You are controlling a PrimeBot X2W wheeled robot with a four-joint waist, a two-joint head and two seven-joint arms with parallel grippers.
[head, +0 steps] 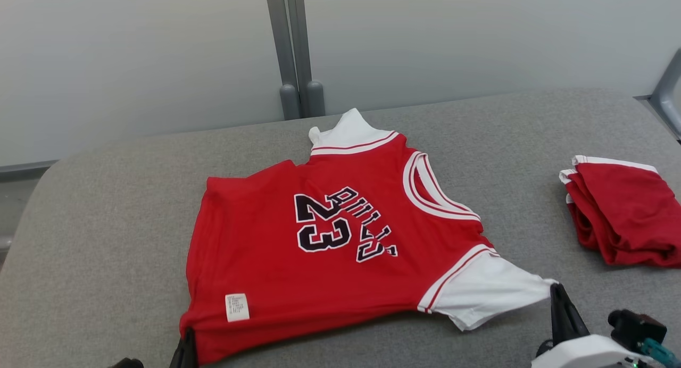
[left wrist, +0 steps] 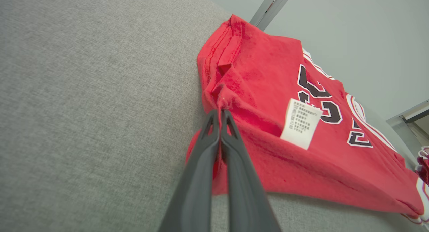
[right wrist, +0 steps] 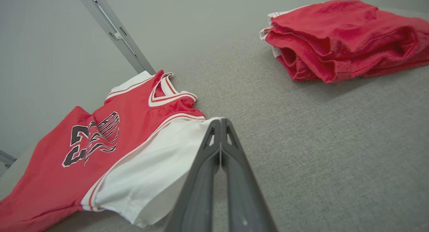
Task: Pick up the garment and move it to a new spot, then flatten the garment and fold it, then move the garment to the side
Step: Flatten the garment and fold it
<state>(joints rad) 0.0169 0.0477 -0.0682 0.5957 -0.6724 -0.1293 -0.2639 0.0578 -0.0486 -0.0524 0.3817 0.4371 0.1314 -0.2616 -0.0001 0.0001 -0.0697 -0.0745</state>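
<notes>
Worktop: a grey, fabric-covered padded worktop (head: 106,208) is being used to carry both garments.
Garment: a red cotton jersey with white sleeves and a black "23" (head: 330,251) is being held spread out near the middle of the worktop. Its collar is pointing to the robot's right and its hem to the robot's left. Most of the cloth is lying flat, while the near edge is being lifted slightly off the surface.
Folded pile: a folded red garment with white trim (head: 622,219) is lying at the right side of the worktop, well apart from the jersey.
Right gripper: the right gripper (right wrist: 220,122) is being held with its fingers together, clamped on the tip of the near white sleeve (head: 489,293).
Left gripper: the left gripper (left wrist: 220,112) is being held with its fingers pressed together, pinching the near hem corner of the jersey.
Label: a small white printed care label (head: 237,307) is being shown on the red cloth by the hem, near the left gripper.
</notes>
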